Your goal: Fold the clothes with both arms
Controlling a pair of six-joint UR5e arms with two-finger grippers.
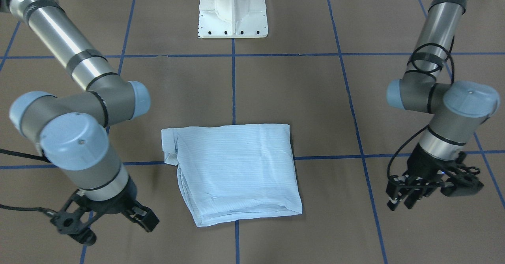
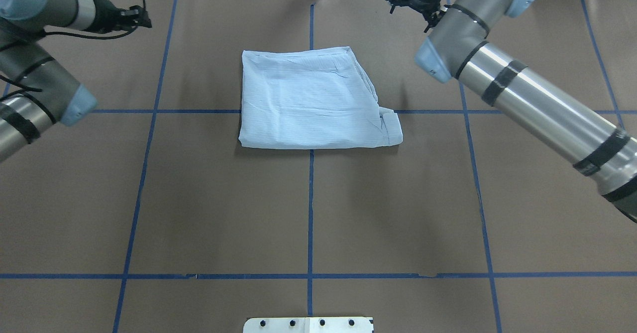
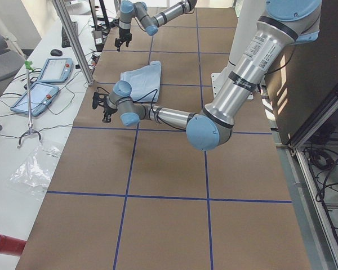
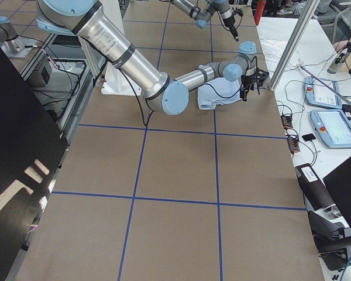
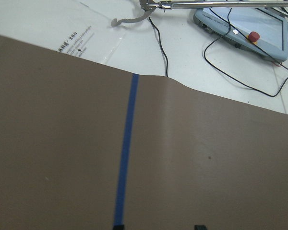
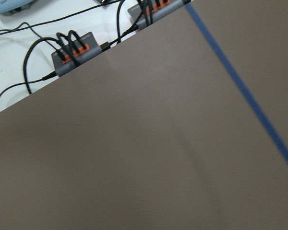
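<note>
Left arm: the left gripper [image 2: 142,18] hovered over the table [image 2: 308,213] near your edge, its fingers spread apart, well clear of the shirt.

Centre: the shirt [image 2: 308,101] lay folded into a flat, near-rectangular pad. It sat nearer your edge than the base [image 1: 232,9] and straddled the middle tape line [image 2: 310,198]. Its long axis ran across the table from arm to arm. A folded sleeve end [image 2: 390,126] stuck out at the corner towards the base, on the right arm's side.

Right arm: the right gripper [image 1: 118,228] hung beside the shirt without touching it, its fingers also splayed.

Surroundings: on your bench beyond the table's edge lay a pendant [image 5: 249,24] and a cable hub [image 6: 74,52].
</note>
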